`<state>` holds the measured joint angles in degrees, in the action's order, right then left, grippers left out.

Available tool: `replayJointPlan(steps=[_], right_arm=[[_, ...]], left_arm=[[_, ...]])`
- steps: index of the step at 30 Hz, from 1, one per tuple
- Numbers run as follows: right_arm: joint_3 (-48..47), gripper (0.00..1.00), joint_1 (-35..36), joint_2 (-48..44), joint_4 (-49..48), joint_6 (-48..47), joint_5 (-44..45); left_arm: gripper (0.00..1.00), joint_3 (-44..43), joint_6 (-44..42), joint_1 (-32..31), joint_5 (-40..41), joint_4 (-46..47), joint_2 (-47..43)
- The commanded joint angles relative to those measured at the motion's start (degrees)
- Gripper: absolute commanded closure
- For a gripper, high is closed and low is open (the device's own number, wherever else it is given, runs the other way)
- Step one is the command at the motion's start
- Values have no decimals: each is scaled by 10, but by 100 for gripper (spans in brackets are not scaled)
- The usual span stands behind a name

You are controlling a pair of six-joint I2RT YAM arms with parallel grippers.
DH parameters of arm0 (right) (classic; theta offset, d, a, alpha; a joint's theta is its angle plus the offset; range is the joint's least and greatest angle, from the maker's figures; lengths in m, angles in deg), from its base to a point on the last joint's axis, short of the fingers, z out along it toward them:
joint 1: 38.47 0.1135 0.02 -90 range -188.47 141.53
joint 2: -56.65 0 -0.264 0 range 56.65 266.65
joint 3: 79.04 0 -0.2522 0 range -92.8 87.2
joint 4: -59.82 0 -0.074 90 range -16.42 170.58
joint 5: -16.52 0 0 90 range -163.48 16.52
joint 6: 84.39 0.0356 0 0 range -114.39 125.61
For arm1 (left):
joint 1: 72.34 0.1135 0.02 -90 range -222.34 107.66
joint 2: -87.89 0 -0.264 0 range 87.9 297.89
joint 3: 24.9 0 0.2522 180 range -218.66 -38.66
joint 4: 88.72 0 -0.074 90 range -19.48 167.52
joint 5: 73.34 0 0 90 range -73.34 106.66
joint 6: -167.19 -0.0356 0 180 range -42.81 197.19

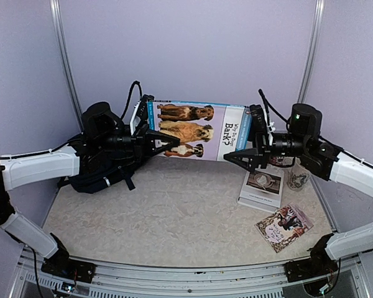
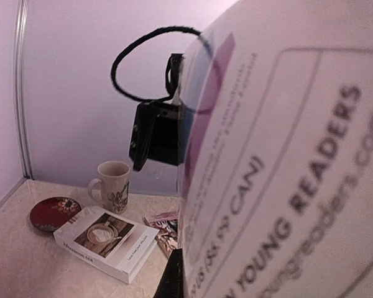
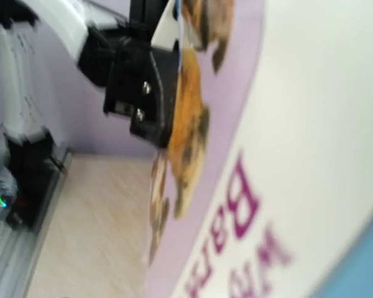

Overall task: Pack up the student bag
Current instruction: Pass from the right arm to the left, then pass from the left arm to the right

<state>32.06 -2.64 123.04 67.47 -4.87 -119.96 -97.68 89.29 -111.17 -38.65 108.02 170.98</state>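
The left gripper [image 1: 153, 131] is clamped on one end of the dog book [image 1: 196, 130], which is held aloft (cover facing me). The right gripper [image 1: 252, 141] straddles the other end, and I can't tell whether its jaws are gripping. The student bag [image 1: 93, 177] lies at the left of the table [image 1: 174, 211].

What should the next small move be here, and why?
Probably close the right claw on the book: its jaws are at one edge of the book, though I can't tell whether they're gripping, while the left claw is shut on the other edge and can let go once the right one holds.

dog book [image 1: 193, 130] hangs in the middle, student bag [image 1: 87, 182] left of it, box [image 1: 261, 187], mug [image 1: 297, 180], booklet [image 1: 285, 226] right.
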Motion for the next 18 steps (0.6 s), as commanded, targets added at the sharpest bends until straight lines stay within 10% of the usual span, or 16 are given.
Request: replayJointPlan(steps=[1, 4, 8, 11, 12, 18], right_arm=[[2, 39, -2, 43, -202, 128, -95], [14, 97, -5, 52, -258, 168, -134], [20, 100, -17, 49, -263, 194, -143], [15, 100, -39, 44, -232, 211, -112], [10, 100, -48, 42, -211, 213, -92], [12, 100, -93, 38, -163, 245, -25]], left_arm=[[100, 0, 27, -21, -15, 107, -13], [100, 2, 11, -21, -10, 77, -14], [98, 1, -44, -22, 5, -5, -26], [19, 4, -77, -11, 100, -72, -40], [9, 1, -78, -4, 140, -91, -41], [5, -40, -14, 66, 339, -173, 0]])
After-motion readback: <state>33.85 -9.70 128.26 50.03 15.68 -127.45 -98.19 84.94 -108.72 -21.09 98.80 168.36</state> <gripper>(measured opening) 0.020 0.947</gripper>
